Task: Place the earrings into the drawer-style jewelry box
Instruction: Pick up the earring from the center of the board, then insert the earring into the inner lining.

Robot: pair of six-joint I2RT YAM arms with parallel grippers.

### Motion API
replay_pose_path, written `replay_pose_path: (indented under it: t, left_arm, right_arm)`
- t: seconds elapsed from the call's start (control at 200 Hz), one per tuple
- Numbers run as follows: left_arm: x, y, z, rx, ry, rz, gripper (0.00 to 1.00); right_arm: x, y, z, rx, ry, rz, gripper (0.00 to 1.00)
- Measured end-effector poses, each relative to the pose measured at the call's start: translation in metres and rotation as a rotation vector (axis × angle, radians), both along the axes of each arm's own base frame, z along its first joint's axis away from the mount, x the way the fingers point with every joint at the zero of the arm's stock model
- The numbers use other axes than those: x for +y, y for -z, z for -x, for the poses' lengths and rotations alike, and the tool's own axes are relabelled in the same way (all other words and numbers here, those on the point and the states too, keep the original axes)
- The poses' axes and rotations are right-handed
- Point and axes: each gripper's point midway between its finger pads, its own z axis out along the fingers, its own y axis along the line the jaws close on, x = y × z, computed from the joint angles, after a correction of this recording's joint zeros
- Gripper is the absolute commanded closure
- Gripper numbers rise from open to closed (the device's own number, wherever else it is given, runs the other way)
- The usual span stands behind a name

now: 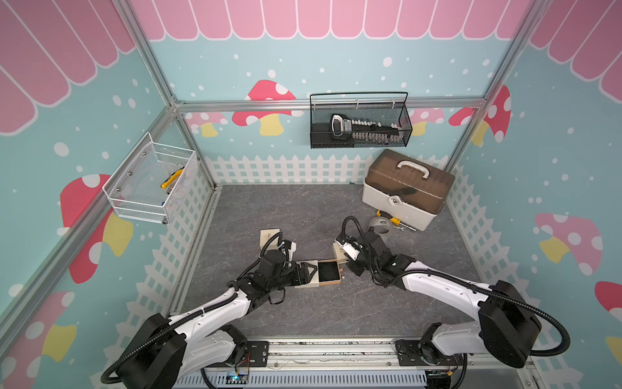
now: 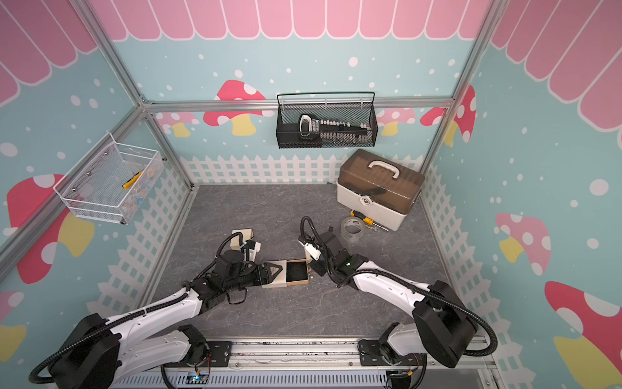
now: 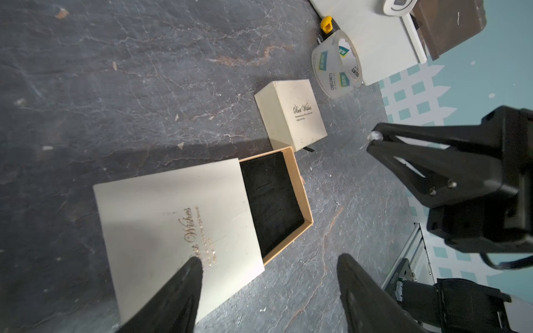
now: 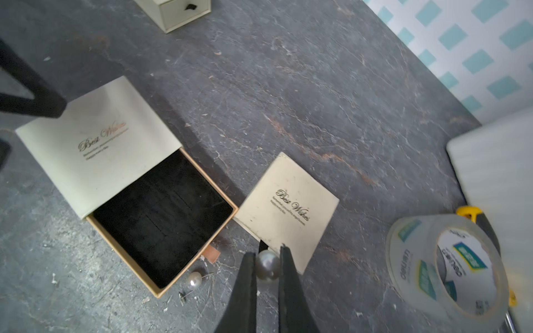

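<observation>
Grey bench [image 4: 317, 86]: right claw [image 4: 266, 250] clenched on pearl earring [image 4: 267, 266], left claw [image 3: 268, 258] released at box sleeve [image 4: 95, 138]; centre over drawer [image 4: 161, 219], release low.

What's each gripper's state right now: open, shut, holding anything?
left gripper: open, holding nothing.
right gripper: shut on an earring.
</observation>
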Motion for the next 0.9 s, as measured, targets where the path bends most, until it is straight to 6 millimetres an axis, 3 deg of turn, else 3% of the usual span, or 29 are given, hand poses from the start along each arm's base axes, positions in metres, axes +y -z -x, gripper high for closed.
replay_pose_path:
  t: [0.235, 0.38, 0.755, 0.9]
  left_arm:
    - [0.007, 0.006, -0.004, 0.015, -0.014, 0.046, 0.31]
    - [0.008, 0.009, -0.008, 0.026, -0.009, 0.059, 0.35]
    - [-0.003, 0.013, -0.017, 0.031, 0.027, 0.124, 0.38]
    - [-0.004, 0.014, -0.023, 0.031, 0.026, 0.149, 0.38]
  right_arm:
    - [0.041, 0.004, 0.005, -0.227, -0.278, 0.132, 1.0]
    - [0.055, 0.012, 0.004, -0.318, -0.376, 0.212, 1.0]
    - [0.061, 0.027, 0.004, -0.406, -0.458, 0.29, 1.0]
    - [0.058, 0.042, 0.006, -0.397, -0.485, 0.325, 1.0]
